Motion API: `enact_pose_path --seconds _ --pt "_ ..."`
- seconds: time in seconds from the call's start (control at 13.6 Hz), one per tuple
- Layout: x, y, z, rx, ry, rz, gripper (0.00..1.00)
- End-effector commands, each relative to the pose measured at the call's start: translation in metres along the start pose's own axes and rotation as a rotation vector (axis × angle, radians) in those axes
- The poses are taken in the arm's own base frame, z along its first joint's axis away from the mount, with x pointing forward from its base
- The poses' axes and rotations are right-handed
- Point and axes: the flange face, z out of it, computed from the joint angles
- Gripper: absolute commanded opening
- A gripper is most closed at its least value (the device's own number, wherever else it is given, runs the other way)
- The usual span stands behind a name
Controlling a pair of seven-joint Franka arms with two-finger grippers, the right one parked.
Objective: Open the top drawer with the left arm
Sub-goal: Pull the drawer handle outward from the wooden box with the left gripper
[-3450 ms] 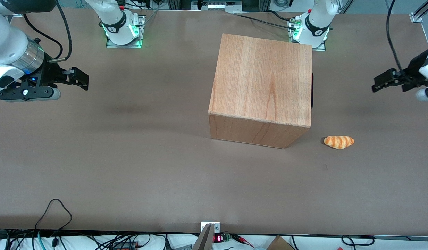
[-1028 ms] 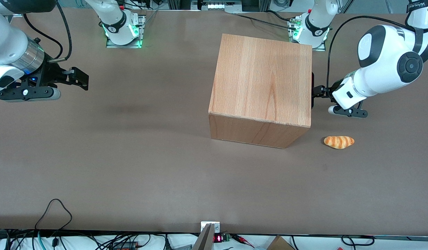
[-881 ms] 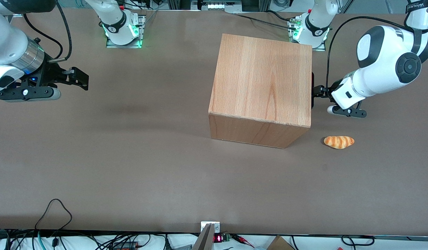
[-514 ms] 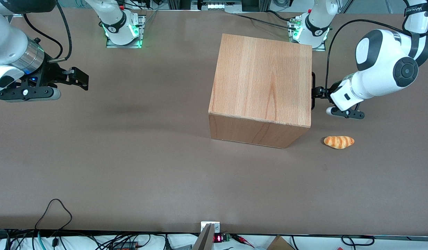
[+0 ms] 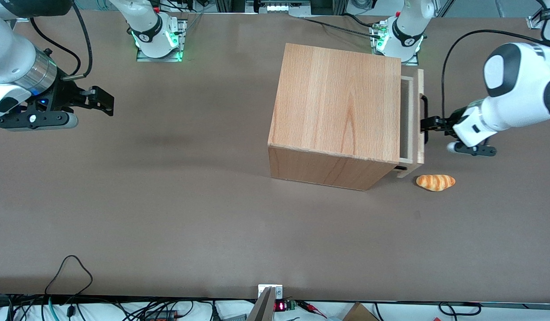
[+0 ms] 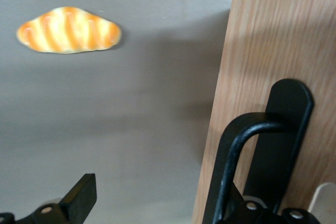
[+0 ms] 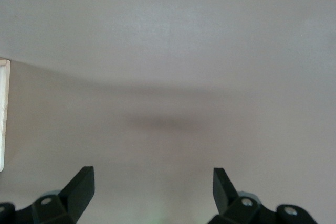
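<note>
The top drawer (image 5: 420,89) stands pulled a short way out of the big wooden box (image 5: 337,102), showing its pale inside (image 5: 405,116). Its slim black bar handle (image 5: 425,117) faces the working arm's end of the table. My left arm's gripper (image 5: 430,125) is right at that handle. In the left wrist view the drawer's front panel (image 6: 273,51) and handle (image 6: 237,156) are very close. One finger (image 6: 80,198) stands well off beside the panel over the table; the other is hidden at the handle. The gripper (image 6: 152,203) is open, with the handle at its hidden finger.
An orange striped bread roll (image 5: 435,182) (image 6: 68,30) lies on the brown table (image 5: 167,214), nearer to the front camera than the drawer front and close to it. The arm bases (image 5: 399,35) stand at the table's edge farthest from the camera.
The gripper came in from the table's end to the handle, then moved back toward the working arm's end. The top drawer slid out of the box with it.
</note>
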Motion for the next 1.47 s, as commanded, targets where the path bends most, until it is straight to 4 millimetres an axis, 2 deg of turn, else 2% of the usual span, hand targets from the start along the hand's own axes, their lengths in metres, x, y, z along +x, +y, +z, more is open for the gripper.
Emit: enact_pose_path --seconds 0.0,0.37,0.59,0.88,1.03,1.17,1.39 --pt "0.008 -0.032 0.002 0.036 0.006 -0.016 1.0" --pt "0.009 -0.077 -0.008 0.018 0.029 -0.076 1.0" --pt "0.012 -0.119 -0.01 0.0 0.039 -0.053 1.0" --pt "0.012 -0.155 -0.015 -0.012 0.056 -0.03 1.0" --pt "0.011 -0.159 -0.021 -0.012 0.062 -0.038 1.0" --pt "0.014 -0.158 -0.035 -0.007 0.079 -0.04 1.0" --pt "0.014 -0.153 -0.072 -0.018 0.062 -0.028 1.0"
